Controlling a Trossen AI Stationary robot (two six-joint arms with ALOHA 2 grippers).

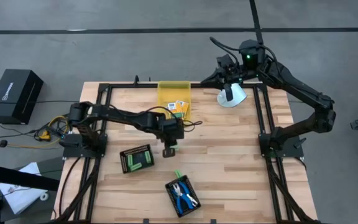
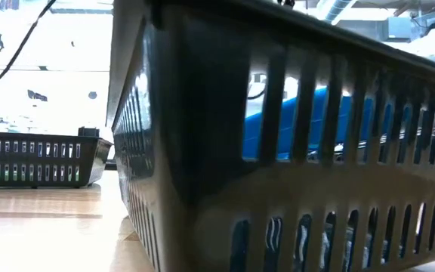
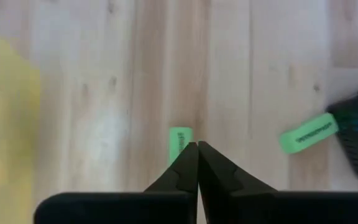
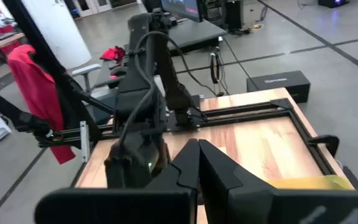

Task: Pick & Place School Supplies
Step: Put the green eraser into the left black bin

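My left gripper (image 1: 169, 151) hangs shut over the table's middle. In its wrist view the fingertips (image 3: 197, 146) meet with nothing between them. A light-green stick (image 3: 179, 142) shows just past one fingertip, its near end hidden. A second green stick (image 3: 307, 133) lies against the black tray (image 1: 172, 186) that holds the blue-handled pliers (image 1: 184, 198). Another black tray (image 1: 125, 163) holds several green sticks (image 1: 138, 160). Orange boxes (image 1: 178, 107) lie in the yellow bin (image 1: 164, 98). My right gripper (image 4: 197, 146) is shut and raised at the back of the table.
Black frame rails (image 1: 104, 124) run along the table's left and right sides. A pale round object (image 1: 235, 99) lies under my right arm. The low view is filled by the pliers tray's slotted wall (image 2: 202, 151); the other tray (image 2: 36, 159) stands behind. A black box (image 1: 16, 93) sits off the table's left.
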